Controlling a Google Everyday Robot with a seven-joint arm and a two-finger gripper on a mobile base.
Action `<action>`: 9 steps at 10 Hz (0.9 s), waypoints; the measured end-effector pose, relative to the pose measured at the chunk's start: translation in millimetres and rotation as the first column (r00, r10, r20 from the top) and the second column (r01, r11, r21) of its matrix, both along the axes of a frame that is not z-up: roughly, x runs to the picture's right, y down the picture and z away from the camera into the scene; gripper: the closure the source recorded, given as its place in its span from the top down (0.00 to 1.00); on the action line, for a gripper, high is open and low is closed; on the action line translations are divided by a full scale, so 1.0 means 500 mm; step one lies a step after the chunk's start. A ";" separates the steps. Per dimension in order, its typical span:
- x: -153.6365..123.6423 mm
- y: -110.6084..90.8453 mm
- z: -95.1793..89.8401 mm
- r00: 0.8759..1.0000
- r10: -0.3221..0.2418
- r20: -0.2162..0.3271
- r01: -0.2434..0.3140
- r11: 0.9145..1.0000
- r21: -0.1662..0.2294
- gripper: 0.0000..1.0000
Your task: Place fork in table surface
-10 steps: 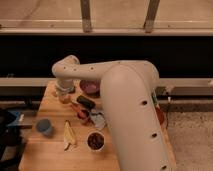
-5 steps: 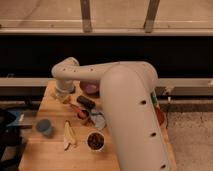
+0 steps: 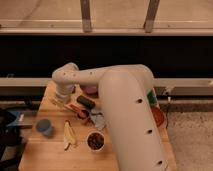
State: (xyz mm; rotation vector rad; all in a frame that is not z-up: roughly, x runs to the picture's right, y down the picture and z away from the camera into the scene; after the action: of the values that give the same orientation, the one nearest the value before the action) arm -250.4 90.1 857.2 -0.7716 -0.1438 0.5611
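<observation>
Cream arm (image 3: 120, 100) reaches left across the tan plank table (image 3: 50, 155), its gripper (image 3: 62, 99) low over the far-left part of the top.
The gripper hangs under the arm's rounded wrist, just above the wood; whether it is open or closed cannot be told. A thin pale strip just beside it on the table, at its left, may be the fork (image 3: 54, 103), though it is too slight to be sure and contact cannot be judged. Right of the gripper lie a black-handled utensil (image 3: 85, 102) and a red scoop (image 3: 80, 112). Nearer the camera sit a grey cup (image 3: 44, 127), a banana (image 3: 69, 135) and a white bowl (image 3: 95, 141) of dark contents.
</observation>
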 end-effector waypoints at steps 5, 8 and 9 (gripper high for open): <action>-0.036 0.076 0.038 0.999 -0.018 0.028 0.021 0.995 -0.100 0.00; -0.033 0.077 0.042 1.000 -0.013 0.021 0.015 0.994 -0.111 0.19; -0.033 0.077 0.042 1.000 -0.011 0.018 0.013 0.993 -0.115 0.29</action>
State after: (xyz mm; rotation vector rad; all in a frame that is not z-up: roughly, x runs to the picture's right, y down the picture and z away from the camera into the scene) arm -266.9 128.7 878.5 -0.8893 -0.1234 0.5549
